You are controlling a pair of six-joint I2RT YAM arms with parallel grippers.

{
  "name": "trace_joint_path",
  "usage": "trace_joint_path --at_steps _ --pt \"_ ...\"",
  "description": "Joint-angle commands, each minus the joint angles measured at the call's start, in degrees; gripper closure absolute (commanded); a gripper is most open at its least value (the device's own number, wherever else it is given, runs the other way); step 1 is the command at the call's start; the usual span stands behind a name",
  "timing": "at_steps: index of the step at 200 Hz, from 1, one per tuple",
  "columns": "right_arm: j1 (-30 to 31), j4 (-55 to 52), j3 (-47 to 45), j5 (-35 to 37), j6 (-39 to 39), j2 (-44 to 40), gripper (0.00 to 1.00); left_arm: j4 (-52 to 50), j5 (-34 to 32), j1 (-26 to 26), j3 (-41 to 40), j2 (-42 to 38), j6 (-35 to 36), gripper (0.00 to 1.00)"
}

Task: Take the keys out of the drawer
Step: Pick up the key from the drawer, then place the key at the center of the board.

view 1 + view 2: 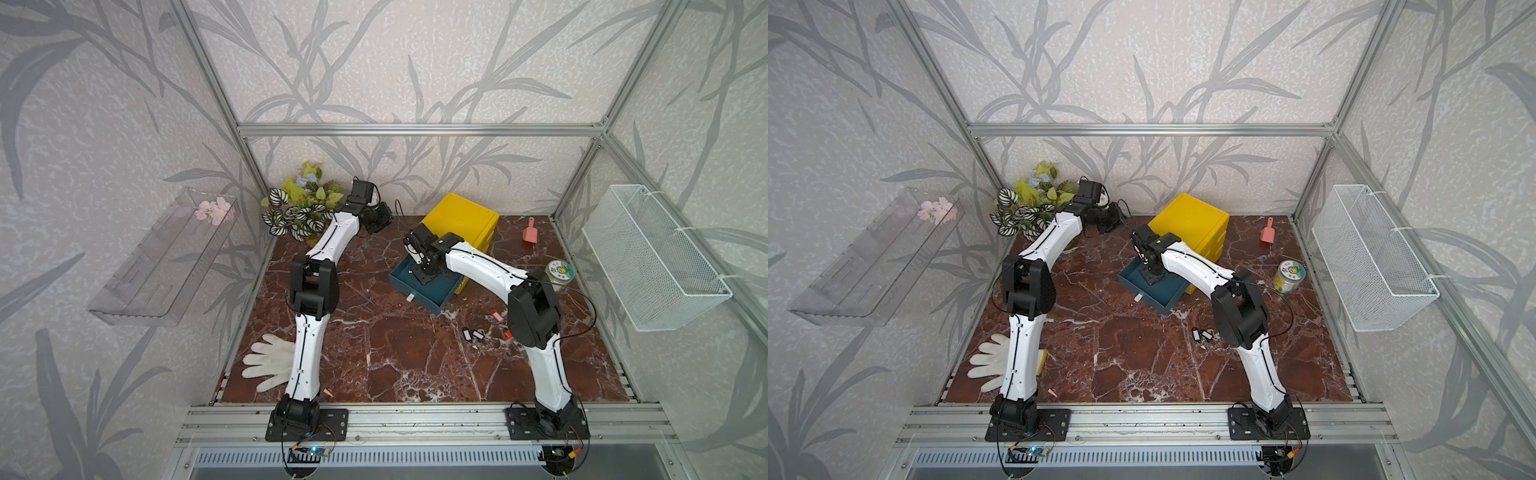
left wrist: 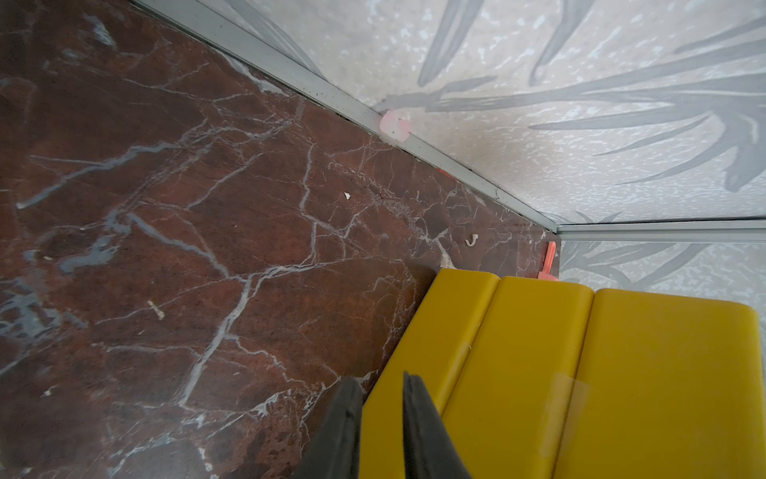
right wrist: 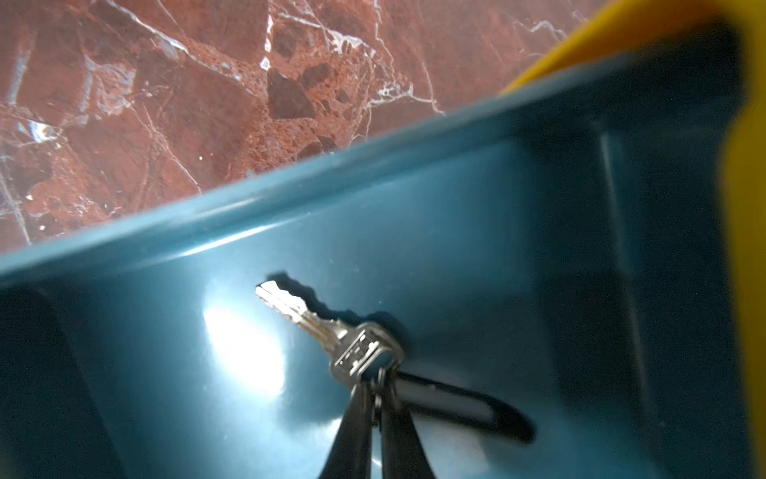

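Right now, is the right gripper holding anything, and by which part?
Yes: the right gripper is shut on the keys in the drawer, pinching the bunch at its ring.

Bare stretch of tabletop [image 1: 395, 357] from the middle to the near edge: widest free lane. Far middle is blocked by the yellow cabinet [image 1: 461, 220]. Its teal drawer [image 1: 419, 297] sticks out toward the centre, top open, entry from above only. Right gripper [image 3: 375, 379] sits inside it, pinched on a key bunch [image 3: 331, 331], with a drawer wall close by. Right arm [image 1: 532, 307] crosses over the drawer's right side. Loose keys [image 1: 478, 334] litter the top beside that arm. Jar [image 1: 559, 272] at right edge, scoop [image 1: 530, 235] far-right corner, plant [image 1: 299, 212] far-left corner, glove [image 1: 266, 361] near-left corner, partly under left arm [image 1: 311, 286].
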Motion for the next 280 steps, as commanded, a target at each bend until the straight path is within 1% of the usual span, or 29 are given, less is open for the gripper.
trace_joint_path --at_steps 1,28,66,108,150,197,232,248,266,280 --pt "-0.88 0.90 -0.83 0.04 -0.57 -1.12 0.94 -0.66 -0.82 -0.39 -0.43 -2.99 0.60 0.78" --pt "-0.88 1.70 -1.51 0.09 -0.72 -3.27 1.00 -0.45 -0.77 -0.39 -0.44 -2.99 0.49 0.78" --pt "-0.82 4.62 -3.03 -1.65 -1.76 -5.56 1.00 -0.04 -0.63 -0.47 -0.43 -2.81 -0.10 0.78" --pt "-0.91 3.61 0.66 -3.23 -1.89 -3.46 1.00 0.31 -0.28 -0.69 -0.60 -2.92 0.01 0.78" --pt "-0.94 4.90 -1.76 -4.52 -0.73 -7.25 1.00 0.47 -0.63 -0.74 -2.67 -4.11 -0.30 0.78" --pt "-0.93 5.17 -4.35 -6.45 0.31 -16.29 1.00 1.01 -0.89 -0.74 -2.80 -5.34 -0.68 0.78" --pt "-0.84 3.33 -8.30 -7.70 2.80 -24.37 1.00 -0.89 -2.08 -0.74 -3.80 -8.59 2.94 0.79" --pt "-0.88 -0.46 -10.29 -7.19 5.72 -29.67 1.00 -3.81 -2.22 -0.74 -4.84 -11.51 6.69 0.79" --pt "-0.88 -5.82 -13.64 -7.69 10.26 -36.37 1.00 -5.56 -3.70 -0.74 -9.57 -16.66 10.57 0.79" --pt "-0.88 -10.98 -16.46 -7.80 15.26 -41.69 1.00 -6.59 -4.77 -0.74 -13.91 -20.63 12.78 0.79"
